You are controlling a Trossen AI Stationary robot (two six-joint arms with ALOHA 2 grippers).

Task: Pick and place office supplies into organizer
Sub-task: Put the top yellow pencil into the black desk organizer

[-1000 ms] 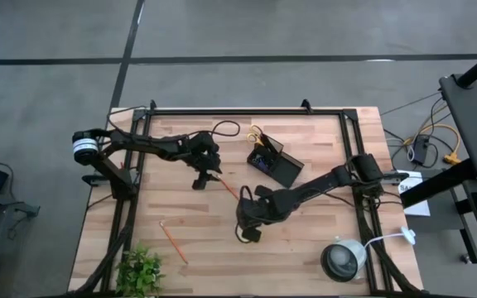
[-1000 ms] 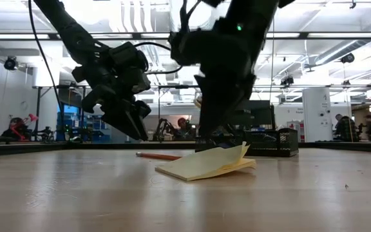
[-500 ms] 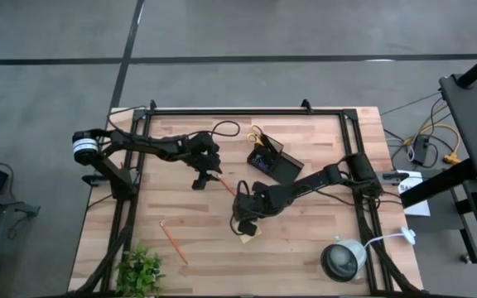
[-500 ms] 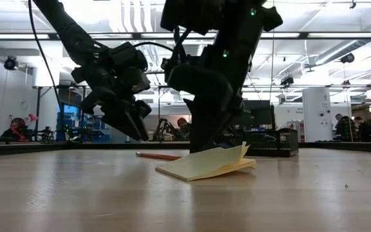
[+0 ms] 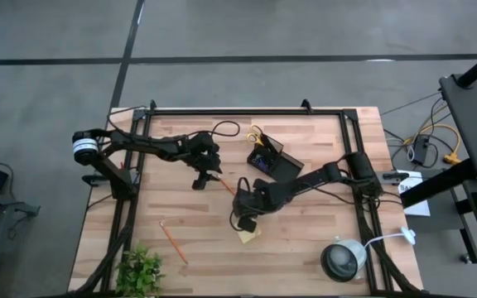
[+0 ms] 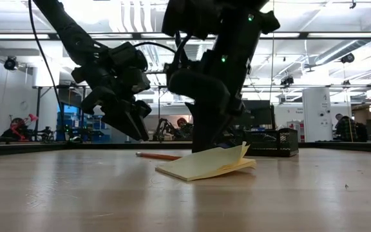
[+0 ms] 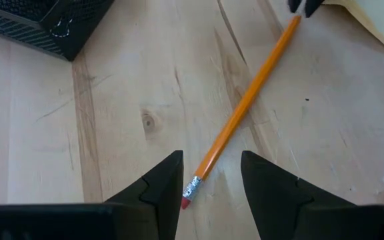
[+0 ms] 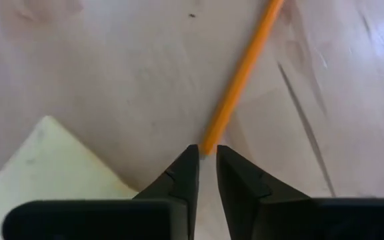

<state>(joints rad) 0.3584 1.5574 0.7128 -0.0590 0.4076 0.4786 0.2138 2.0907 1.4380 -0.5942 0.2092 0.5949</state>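
Two grippers work over the same orange pencil [image 5: 227, 187], one at each end. The right gripper [image 8: 204, 162] is down near the table's middle with its fingers nearly pressed together, only a narrow slit between them, and the pencil's unsharpened end sits right at that slit; whether the tips actually pinch it cannot be told. The yellow sticky-note pad [image 8: 52, 167] lies just beside this gripper, on the side away from the pencil's run, its top sheets lifted slightly in the low view [image 6: 208, 163]. The left gripper [image 7: 211, 179] hovers over the pencil's eraser end with its fingers spread, the eraser lying between the two tips and touching neither.

The black organizer [image 5: 273, 162] stands near the right gripper, beyond it toward the far side of the table, with the yellow-handled scissors [image 5: 256, 134] upright in its taller section. From the left gripper it lies off to one side, a corner of its mesh wall showing in the left wrist view [image 7: 45, 27]. A second pencil [image 5: 172, 241] lies well apart from both grippers, toward the near left corner, close to the green plant [image 5: 141, 271]. The round lamp [image 5: 344, 258] sits at the near right corner, well apart from the right gripper. Bare wood stretches between the pad and the near edge, and between the left gripper and the second pencil.
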